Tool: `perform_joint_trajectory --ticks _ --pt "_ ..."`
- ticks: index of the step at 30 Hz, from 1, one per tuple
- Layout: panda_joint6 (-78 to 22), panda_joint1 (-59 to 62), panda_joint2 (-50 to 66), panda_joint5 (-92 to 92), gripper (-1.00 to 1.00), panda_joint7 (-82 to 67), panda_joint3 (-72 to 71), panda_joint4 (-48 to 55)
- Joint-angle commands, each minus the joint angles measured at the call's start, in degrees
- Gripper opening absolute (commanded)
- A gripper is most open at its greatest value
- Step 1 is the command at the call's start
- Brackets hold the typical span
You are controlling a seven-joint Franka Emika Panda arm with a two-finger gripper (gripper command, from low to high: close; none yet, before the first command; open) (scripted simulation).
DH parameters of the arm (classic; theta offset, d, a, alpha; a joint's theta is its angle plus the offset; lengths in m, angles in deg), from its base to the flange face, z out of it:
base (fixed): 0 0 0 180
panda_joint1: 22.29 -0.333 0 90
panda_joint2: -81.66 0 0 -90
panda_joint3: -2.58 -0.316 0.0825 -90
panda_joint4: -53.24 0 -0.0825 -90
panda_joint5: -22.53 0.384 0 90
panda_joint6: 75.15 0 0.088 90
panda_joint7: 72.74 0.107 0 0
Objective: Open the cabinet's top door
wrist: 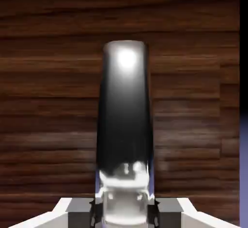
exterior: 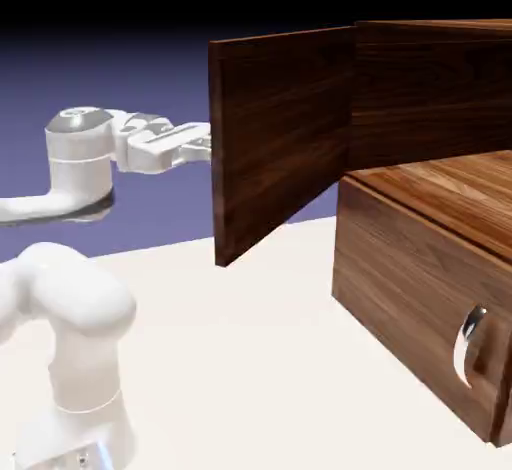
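Observation:
The dark walnut cabinet (exterior: 410, 278) stands at the exterior view's right. Its top door (exterior: 285, 138) is swung well out from the cabinet front, hinged at its right edge. My white hand (exterior: 160, 146) reaches to the door's free left edge, and the panel hides the fingertips there. In the hand view the door's curved silver handle (wrist: 125, 110) rises large between my two grey fingers (wrist: 80, 216). My gripper (wrist: 124, 215) is shut on that handle, with the door's wood grain (wrist: 48, 101) filling the background.
The lower panel with its own silver handle (exterior: 468, 343) stays closed at the exterior view's lower right. The white arm base (exterior: 70, 358) stands at the lower left on the pale table (exterior: 260, 358).

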Motion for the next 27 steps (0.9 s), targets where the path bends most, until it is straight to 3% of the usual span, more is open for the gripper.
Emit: perform_joint_trajectory --ticks 1,15,27 --pt "-1.6 0.4 1.2 1.9 -1.00 0.4 -2.1 1.2" --pt "-24.6 20.2 17.9 22.0 -1.00 5.1 -30.3 26.8" --pt "-39.7 45.1 20.6 29.7 -1.00 3.7 -49.0 50.7"
